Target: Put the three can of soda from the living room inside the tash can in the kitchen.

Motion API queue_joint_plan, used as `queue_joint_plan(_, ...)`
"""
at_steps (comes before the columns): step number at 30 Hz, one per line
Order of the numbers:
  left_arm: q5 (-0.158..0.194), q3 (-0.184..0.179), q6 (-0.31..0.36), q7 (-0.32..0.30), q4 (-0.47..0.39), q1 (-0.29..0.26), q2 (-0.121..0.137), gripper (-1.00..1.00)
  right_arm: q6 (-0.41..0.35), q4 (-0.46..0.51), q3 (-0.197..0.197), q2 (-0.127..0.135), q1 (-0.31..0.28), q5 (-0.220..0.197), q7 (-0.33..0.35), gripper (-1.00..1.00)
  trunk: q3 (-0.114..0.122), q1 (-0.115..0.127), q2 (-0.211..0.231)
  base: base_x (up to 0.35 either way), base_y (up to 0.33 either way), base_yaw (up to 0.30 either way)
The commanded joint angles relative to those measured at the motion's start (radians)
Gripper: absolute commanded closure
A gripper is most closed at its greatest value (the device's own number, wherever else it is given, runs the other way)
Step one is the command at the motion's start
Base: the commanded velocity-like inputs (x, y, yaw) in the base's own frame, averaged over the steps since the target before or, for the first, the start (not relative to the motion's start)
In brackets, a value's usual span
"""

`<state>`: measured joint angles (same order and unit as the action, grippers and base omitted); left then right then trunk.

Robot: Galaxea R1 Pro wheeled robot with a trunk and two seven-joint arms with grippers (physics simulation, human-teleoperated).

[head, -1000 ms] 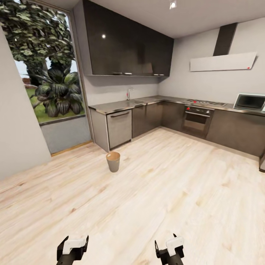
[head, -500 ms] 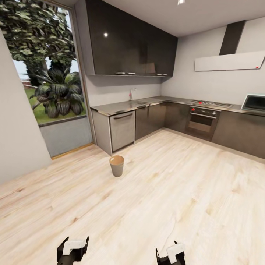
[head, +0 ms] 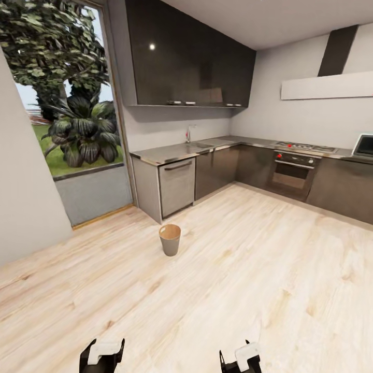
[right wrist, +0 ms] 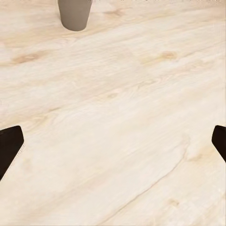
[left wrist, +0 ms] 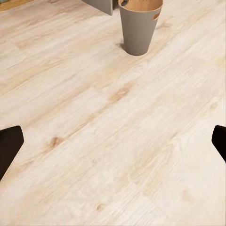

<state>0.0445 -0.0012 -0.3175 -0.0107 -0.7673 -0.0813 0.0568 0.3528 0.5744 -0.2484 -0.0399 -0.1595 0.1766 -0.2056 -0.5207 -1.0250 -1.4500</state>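
Two empty hands, left (head: 105,348) and right (head: 241,355), spread wide; one trash can (head: 170,240).

The view has swung left across the kitchen (head: 217,166).

The trash can (head: 170,239) stands upright on the floor (head: 223,290) of the kitchen (head: 248,155), in front of the end of the cabinet run and well ahead of the robot; behind it the worktop (head: 176,151) runs rightward along the wall to the corner, carrying the tap (head: 188,133); the wall cabinets (head: 191,62) hang above; past the corner sit the oven (head: 295,173) and, above it, the hood (head: 326,85); left of the cabinets lies the window (head: 67,103); the left gripper (head: 103,354) and right gripper (head: 241,357) sit low at the near edge, well apart.
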Motion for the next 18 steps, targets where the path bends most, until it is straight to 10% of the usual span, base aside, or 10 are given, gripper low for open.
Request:
queue_joint_plan(1, 0.000, 0.000, 0.000, 0.000, 0.001, 0.000, 0.000, -1.00, 0.000, 0.000, 0.000, 0.000, 0.000, 0.000, 0.000, -1.00, 0.000, 0.000, 0.000, 0.265, 0.191, 0.000)
queue_joint_plan(18, -0.001, -0.003, 0.000, 0.000, 0.004, 0.000, 0.000, -1.00, 0.000, -0.001, 0.000, 0.000, 0.000, -0.002, 0.000, -1.00, 0.000, 0.000, 0.000, 0.275, 0.177, 0.000)
